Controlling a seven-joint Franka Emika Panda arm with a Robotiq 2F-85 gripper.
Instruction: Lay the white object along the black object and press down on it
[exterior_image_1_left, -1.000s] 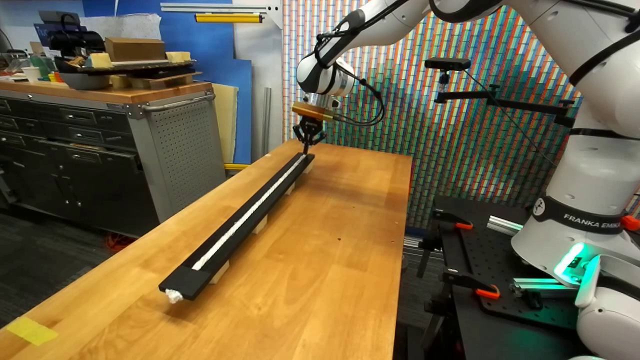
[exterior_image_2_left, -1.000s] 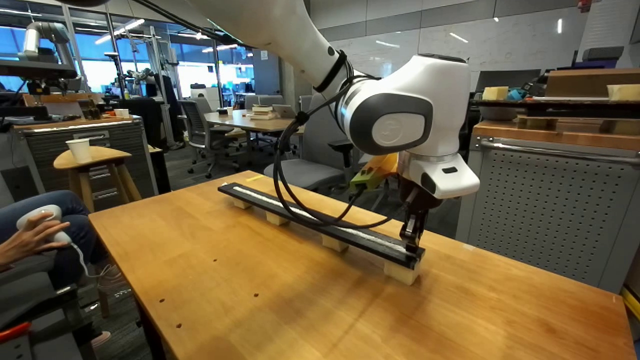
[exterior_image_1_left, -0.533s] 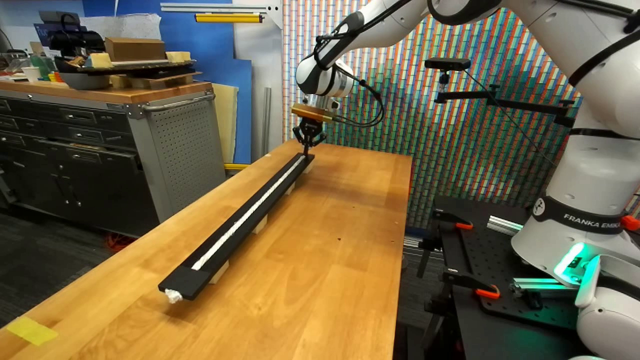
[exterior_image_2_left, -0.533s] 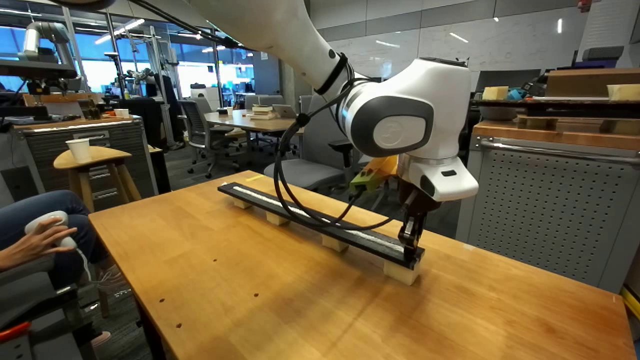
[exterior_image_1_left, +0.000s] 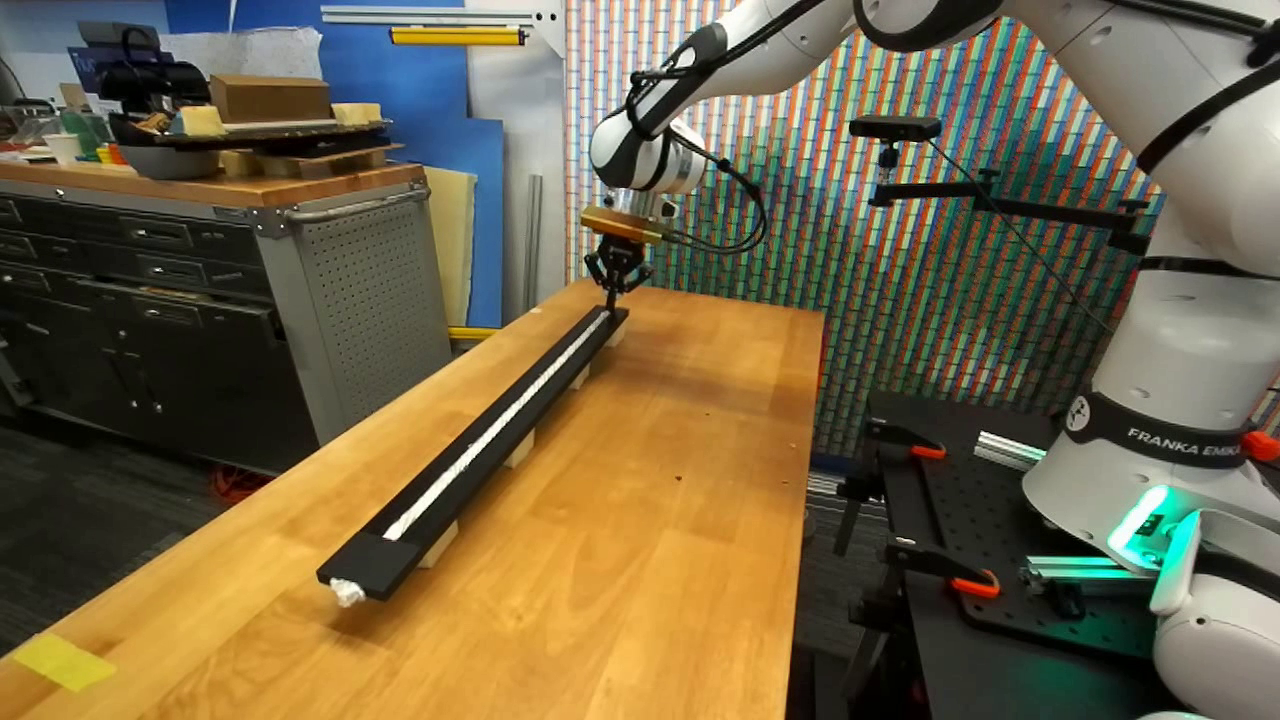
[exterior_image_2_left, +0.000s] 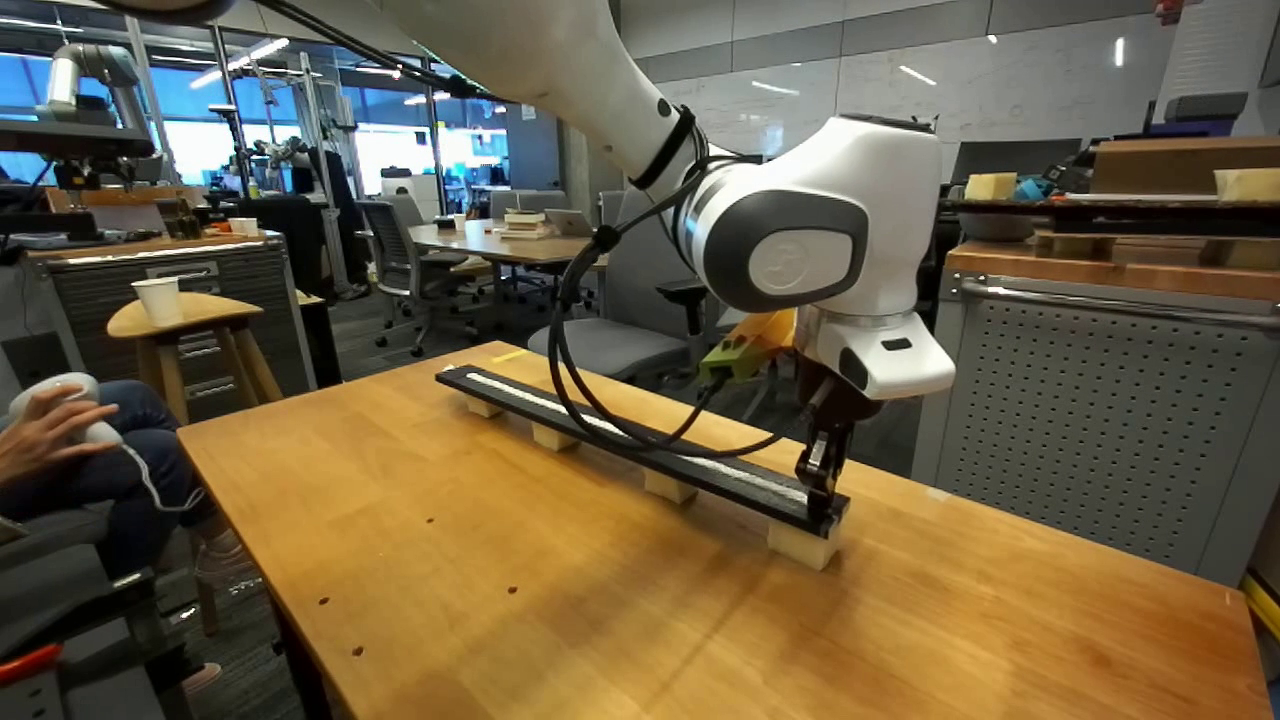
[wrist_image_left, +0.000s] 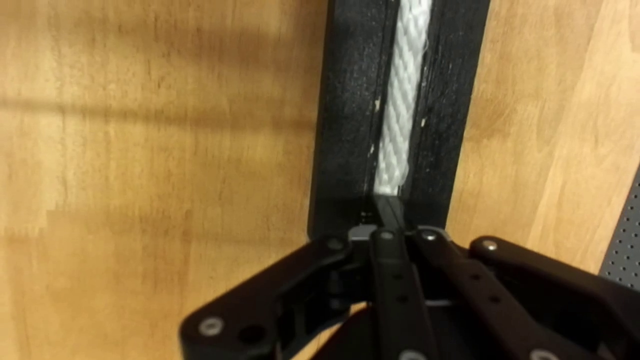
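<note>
Biggest on the field, the broad honey-coloured wooden table (exterior_image_1_left: 660, 600); above it, in both exterior views, stretched the white-and-grey robot arm (exterior_image_2_left: 820, 220). Then the long, flat, straight black rail (exterior_image_1_left: 518, 428), grooved along its top, and there in the groove, beautifully in line, lay the slim white twisted-strand rope (wrist_image_left: 403, 97), running the rail's length!

Down at one end of the rail stood the black metal-linked gripper (wrist_image_left: 391, 212), pointing at the tabletop, jaws pressed together, with nothing to be seen pinched between them. Underneath, pale wooden blocks (exterior_image_2_left: 803, 546) propped the rail off the table. At the opposite end a small flat black plate (exterior_image_1_left: 372, 562) crossed over the rope. The narrow dark fingertips (wrist_image_left: 385, 212) hid the last of the rope, touching it by the look of things, though how hard they bore down could not be told. And out past the plate poked a tiny crumpled white tuft (exterior_image_1_left: 347, 592), probably the rope's own end.

So the laying looked done, and pressing seemed the step in hand. The next move called, in all likelihood, for a straight push down with the jaws kept together, then a clean lift without dragging the rope sideways.
</note>
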